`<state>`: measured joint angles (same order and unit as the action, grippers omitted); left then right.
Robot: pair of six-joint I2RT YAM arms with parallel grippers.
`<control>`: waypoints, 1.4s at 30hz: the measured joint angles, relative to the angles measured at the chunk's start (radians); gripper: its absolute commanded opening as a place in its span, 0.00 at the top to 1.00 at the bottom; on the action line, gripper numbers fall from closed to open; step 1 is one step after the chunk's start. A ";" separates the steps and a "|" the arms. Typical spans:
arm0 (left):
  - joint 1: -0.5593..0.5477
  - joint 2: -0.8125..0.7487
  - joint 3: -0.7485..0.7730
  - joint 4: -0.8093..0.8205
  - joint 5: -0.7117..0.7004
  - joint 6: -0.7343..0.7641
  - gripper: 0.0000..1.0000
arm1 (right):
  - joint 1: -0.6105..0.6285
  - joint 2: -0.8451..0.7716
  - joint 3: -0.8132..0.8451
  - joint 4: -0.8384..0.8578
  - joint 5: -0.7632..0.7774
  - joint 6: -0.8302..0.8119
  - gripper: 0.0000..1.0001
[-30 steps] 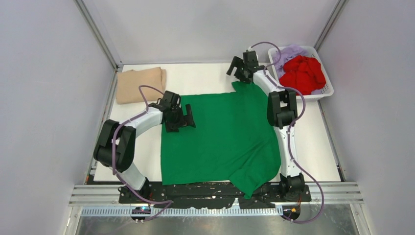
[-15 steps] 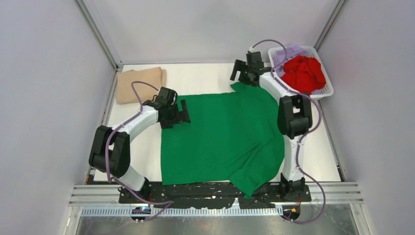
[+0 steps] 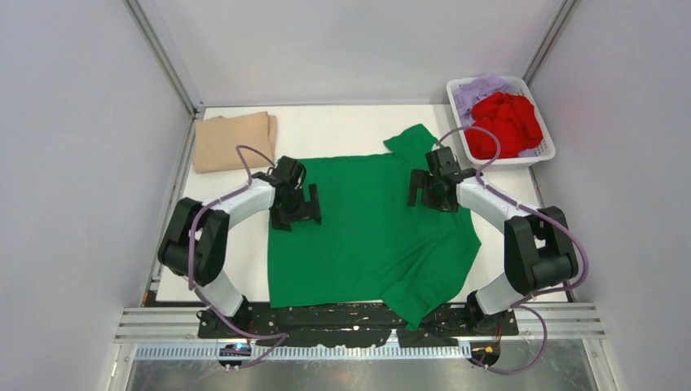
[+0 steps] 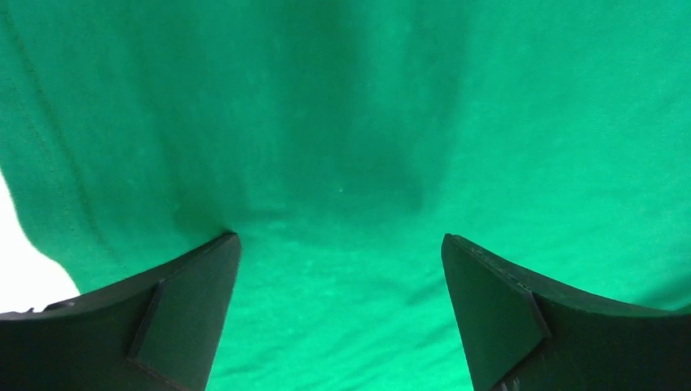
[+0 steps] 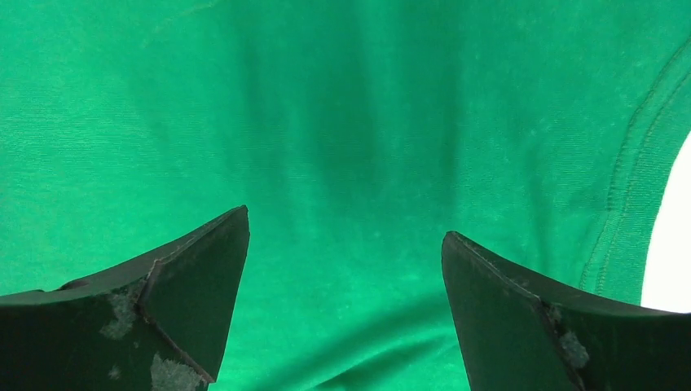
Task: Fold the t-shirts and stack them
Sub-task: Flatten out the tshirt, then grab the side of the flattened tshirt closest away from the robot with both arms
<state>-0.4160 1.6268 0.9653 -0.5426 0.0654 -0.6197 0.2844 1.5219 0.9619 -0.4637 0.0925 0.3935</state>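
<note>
Swinging back from the far corner by the basket (image 3: 544, 152), the right hand (image 3: 425, 195) now hangs over the green t-shirt (image 3: 367, 236), at about 2 o'clock from the shirt's middle; the left hand (image 3: 297, 213) has barely shifted and sits at about 10 o'clock, over the shirt's left edge. Both hands are spread apart with nothing between them; in the left wrist view the two dark fingers (image 4: 191, 285) frame bare green cloth, with a sliver of white surface (image 3: 326, 130) past the hem at 8 o'clock; in the right wrist view the scuffed fingers (image 5: 187, 277) stand wide over cloth too, a stitched hem curving down at 3 o'clock. The green shirt lies spread flat across the middle of the surface; one sleeve pokes out at 1 o'clock, and a corner at 5 o'clock droops over the near edge onto the arm mounts. The tan t-shirt (image 3: 232, 140) lies folded in the 11 o'clock corner, apart from the green one; the red t-shirt (image 3: 505, 122) is bunched in the basket at 1 o'clock, with the lavender t-shirt (image 3: 481, 85) showing behind it.
</note>
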 measured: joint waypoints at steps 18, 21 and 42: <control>0.182 0.444 0.589 -0.245 0.033 0.083 0.00 | -0.038 0.370 0.298 -0.017 -0.043 -0.021 0.05; 0.184 0.503 0.683 -0.292 0.041 0.093 0.00 | -0.064 0.435 0.388 -0.030 -0.054 -0.022 0.05; 0.180 0.122 0.431 -0.251 0.047 0.099 0.01 | -0.033 0.276 0.410 -0.072 0.002 -0.079 0.05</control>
<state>-0.2359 1.7489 1.3960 -0.7933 0.1120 -0.5209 0.2512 1.7981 1.3720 -0.5362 0.0948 0.3141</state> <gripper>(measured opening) 0.994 0.955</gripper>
